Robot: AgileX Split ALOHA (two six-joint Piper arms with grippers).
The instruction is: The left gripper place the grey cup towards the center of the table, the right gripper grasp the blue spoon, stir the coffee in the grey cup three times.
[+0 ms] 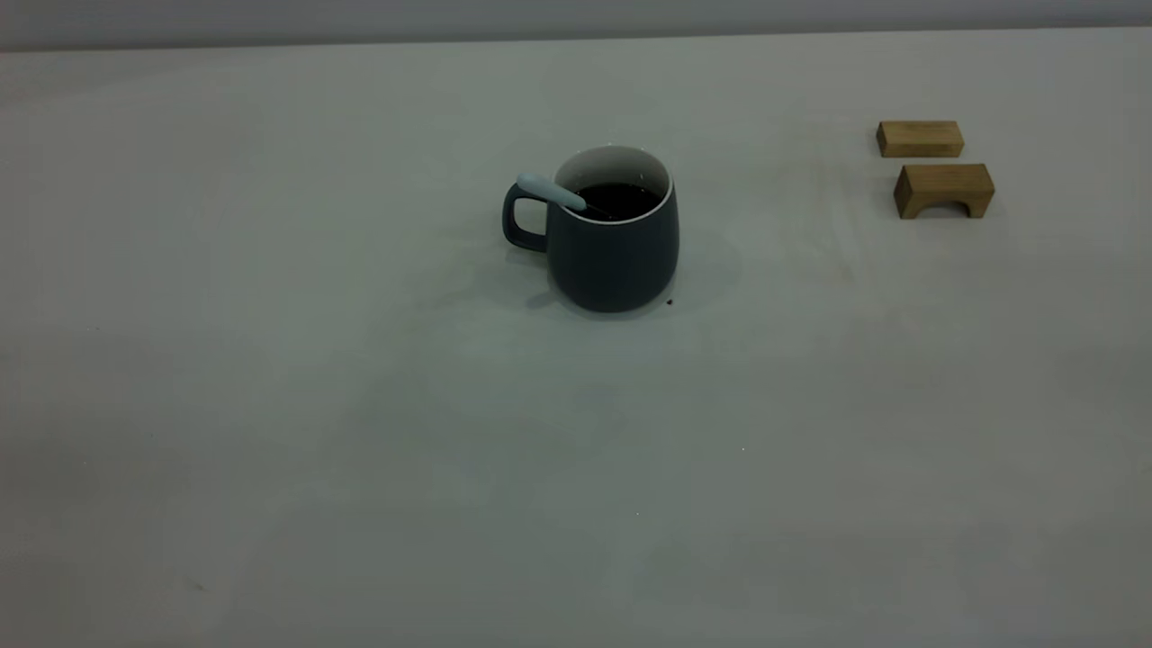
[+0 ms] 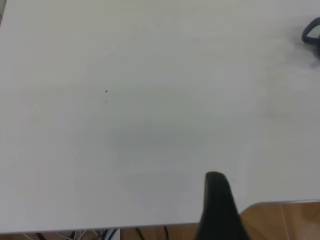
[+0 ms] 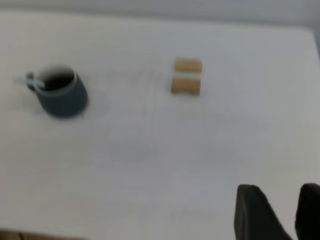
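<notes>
The grey cup [image 1: 612, 252] stands upright near the middle of the table [image 1: 360, 450], its handle toward the exterior view's left. Dark coffee [image 1: 619, 200] fills it partway. The blue spoon [image 1: 549, 191] leans in the cup, its pale handle resting on the rim above the cup's handle. Neither arm shows in the exterior view. My right gripper [image 3: 280, 200] is partly closed and empty, far back from the cup [image 3: 62, 97] and spoon [image 3: 27, 80]. My left gripper [image 2: 217, 200] hovers near the table's edge, with only the cup's handle [image 2: 312, 34] in its view.
Two tan wooden blocks [image 1: 920, 139] [image 1: 943, 189] sit at the far right of the table, one flat and one arch-shaped. The left wrist view shows the table's edge with wooden floor [image 2: 280, 220] below it.
</notes>
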